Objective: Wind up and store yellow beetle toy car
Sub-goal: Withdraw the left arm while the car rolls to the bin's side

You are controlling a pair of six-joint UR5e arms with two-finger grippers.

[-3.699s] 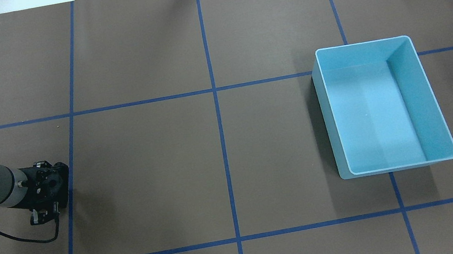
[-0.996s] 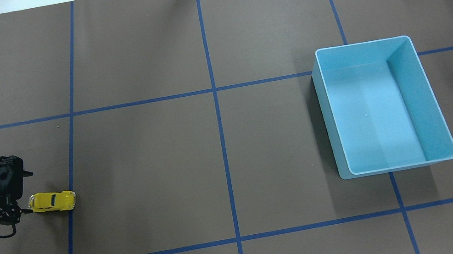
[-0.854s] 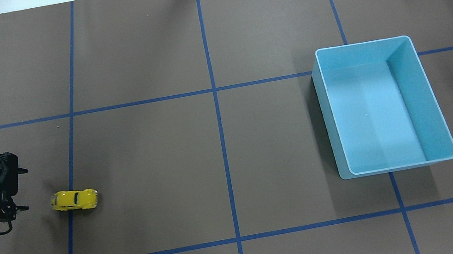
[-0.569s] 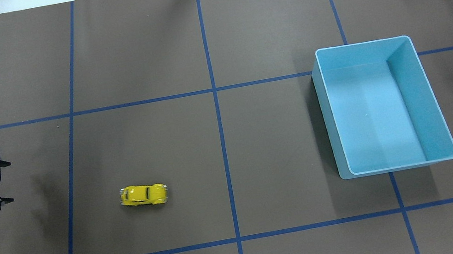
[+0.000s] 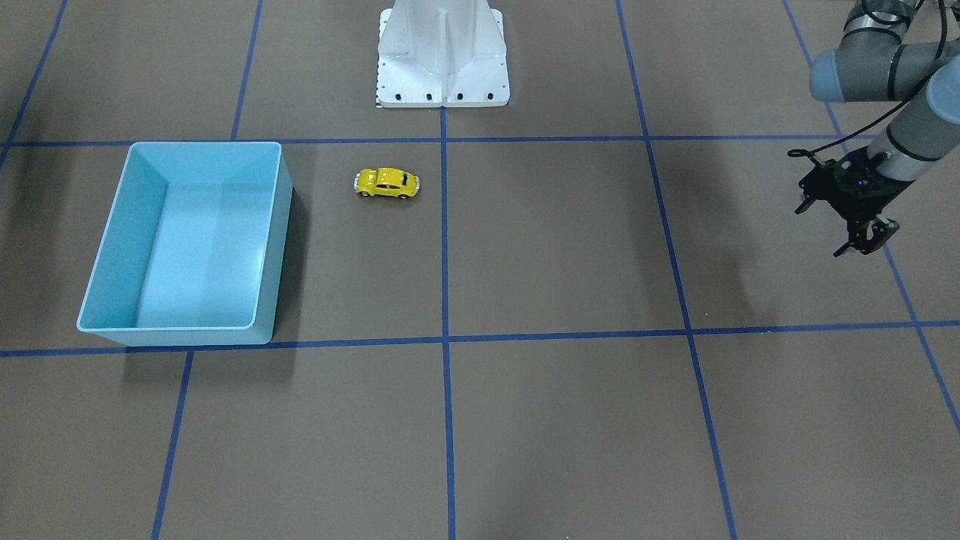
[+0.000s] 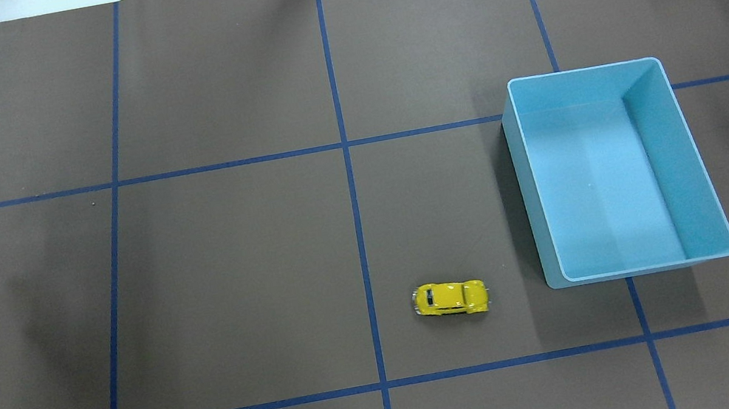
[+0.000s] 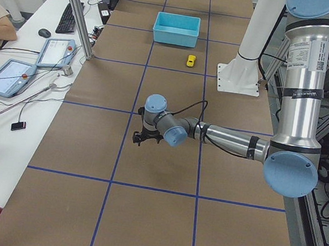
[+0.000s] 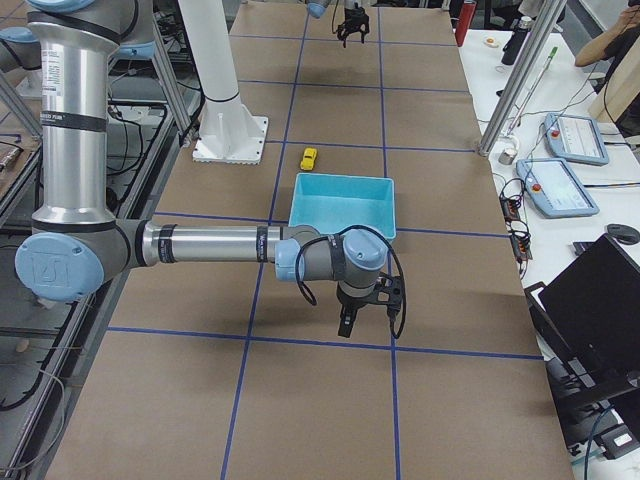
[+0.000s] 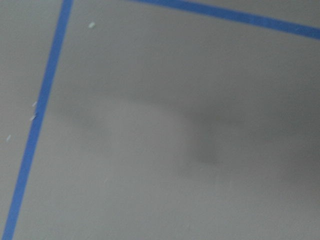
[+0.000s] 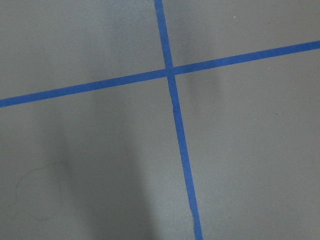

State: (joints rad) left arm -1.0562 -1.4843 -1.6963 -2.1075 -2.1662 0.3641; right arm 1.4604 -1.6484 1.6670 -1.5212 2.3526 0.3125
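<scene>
One yellow car (image 6: 451, 299) stands loose just beside the bin (image 6: 524, 206), with the left gripper (image 5: 866, 238) (image 8: 370, 322) far off, fingers parted and empty, and the right gripper open and empty; storing it probably needs a fresh grasp.

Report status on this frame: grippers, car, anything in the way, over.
Left gripper open, empty, far from yellow beetle toy car. Right gripper over table, open, empty. Car on its wheels outside light-blue bin, close, not touching. Nothing between them.
</scene>
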